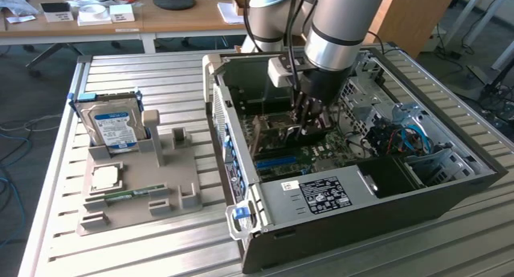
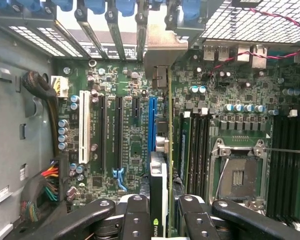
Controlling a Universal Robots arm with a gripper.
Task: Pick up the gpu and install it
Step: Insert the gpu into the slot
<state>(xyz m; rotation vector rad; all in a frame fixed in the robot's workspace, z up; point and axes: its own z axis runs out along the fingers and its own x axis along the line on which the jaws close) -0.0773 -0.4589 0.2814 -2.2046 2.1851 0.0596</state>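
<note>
Jaws half closed, pinching the graphics card (image 2: 158, 180) edge-on in the gripper (image 2: 162, 217); the card stands over the motherboard (image 2: 130, 150) beside the blue slot (image 2: 152, 125), inside the open computer case (image 1: 362, 211); its far edge is hidden, so contact with a slot cannot be made out

The arm (image 1: 337, 30) reaches steeply down, end effector (image 1: 309, 127) clamped on the gpu (image 2: 158, 185).

Exterior view: even daylight, soft glare on ribbed metal desk (image 1: 153, 72); PC case (image 1: 377, 211) interior shadowed under arm (image 1: 337, 30). Wrist view: blown-out glare thru rear slots (image 2: 70, 30), hand (image 2: 162, 210) dim.
</note>
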